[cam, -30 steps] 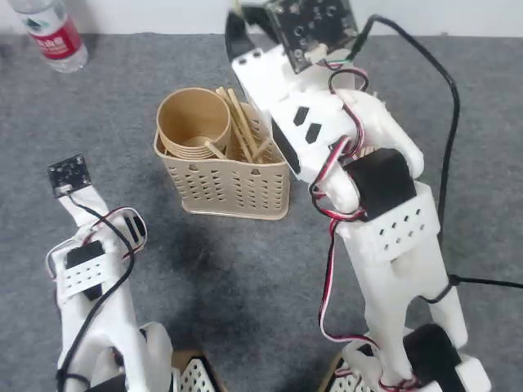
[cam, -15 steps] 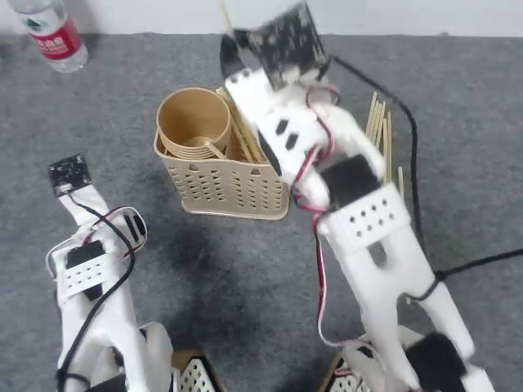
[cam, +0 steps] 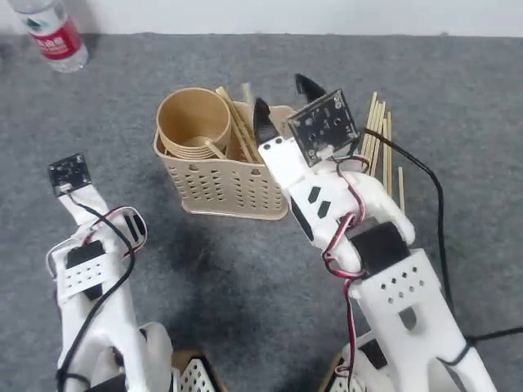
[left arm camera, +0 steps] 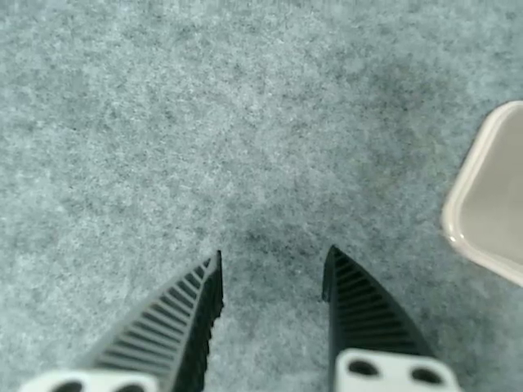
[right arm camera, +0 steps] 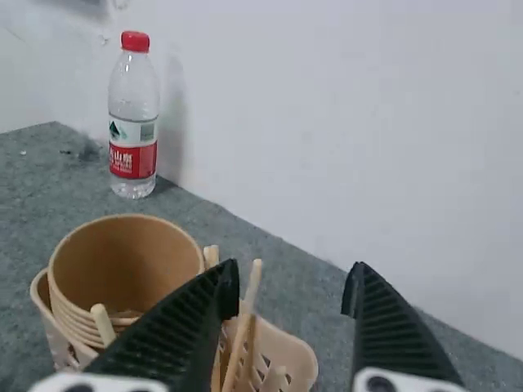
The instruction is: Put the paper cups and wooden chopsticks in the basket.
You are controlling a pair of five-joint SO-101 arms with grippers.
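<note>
Loose wooden chopsticks (cam: 382, 135) lie near-to-far on the tabletop (cam: 245, 269), just right of the right hand (cam: 282, 94), which gapes empty over the basket (cam: 221, 167).

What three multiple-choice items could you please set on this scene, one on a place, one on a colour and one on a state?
1. Where do the loose wooden chopsticks lie? A on a plate; B on the grey carpet beside the basket; C in a drawer.
2. What colour is the cap of the water bottle? A blue; B green; C red.
3. How is the right gripper? A open and empty; B shut on a cup; C shut on a chopstick.
Answers: 1 B, the high view shows them there; 2 C, the cap shows red; 3 A, its jaws stand apart, nothing between.
</note>
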